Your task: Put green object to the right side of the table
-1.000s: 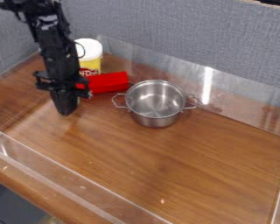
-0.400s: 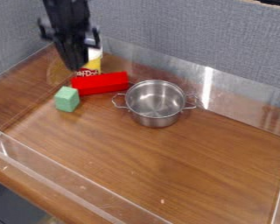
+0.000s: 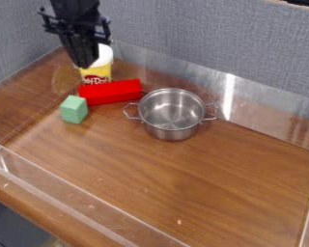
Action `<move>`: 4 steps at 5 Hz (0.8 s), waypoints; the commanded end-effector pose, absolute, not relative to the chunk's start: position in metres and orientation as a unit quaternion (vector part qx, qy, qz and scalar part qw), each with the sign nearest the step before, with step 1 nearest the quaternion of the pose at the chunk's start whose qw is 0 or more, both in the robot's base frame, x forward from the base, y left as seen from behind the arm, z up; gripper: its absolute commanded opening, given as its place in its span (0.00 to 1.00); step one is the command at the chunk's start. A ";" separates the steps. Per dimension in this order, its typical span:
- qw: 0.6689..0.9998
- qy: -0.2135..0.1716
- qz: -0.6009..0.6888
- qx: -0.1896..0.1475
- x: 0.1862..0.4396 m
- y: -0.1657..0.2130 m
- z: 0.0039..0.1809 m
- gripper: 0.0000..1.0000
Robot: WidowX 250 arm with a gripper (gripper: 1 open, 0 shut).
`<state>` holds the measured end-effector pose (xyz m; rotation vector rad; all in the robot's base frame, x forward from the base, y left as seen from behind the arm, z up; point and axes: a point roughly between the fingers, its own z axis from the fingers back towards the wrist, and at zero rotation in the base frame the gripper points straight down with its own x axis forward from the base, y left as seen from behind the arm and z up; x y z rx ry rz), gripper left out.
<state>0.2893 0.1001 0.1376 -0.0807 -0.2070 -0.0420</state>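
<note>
A: Where is the green block (image 3: 73, 109) located?
B: It is seen on the brown wood-grain table (image 3: 183, 193), toward nine to ten o'clock from the table's middle, just beside the red block (image 3: 109, 92), which is placed at its two o'clock.

A: What is shown of the pincer (image 3: 82, 60)?
B: The dark pincer is seen at eleven o'clock, above and well apart from the green block, partly in front of the white-and-yellow container (image 3: 98, 64). Whether its fingers are apart or together cannot be told.

A: Can any writing be read?
B: Dark marks are borne on the yellow band of the container, but they are too small to be read. No brand can be made out.

A: And the steel pot (image 3: 173, 114)?
B: It is set toward three to four o'clock from the red block, with a looped handle shown on each side.
</note>
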 end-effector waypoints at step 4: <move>0.997 -0.071 -0.022 -0.012 0.301 0.121 0.072 1.00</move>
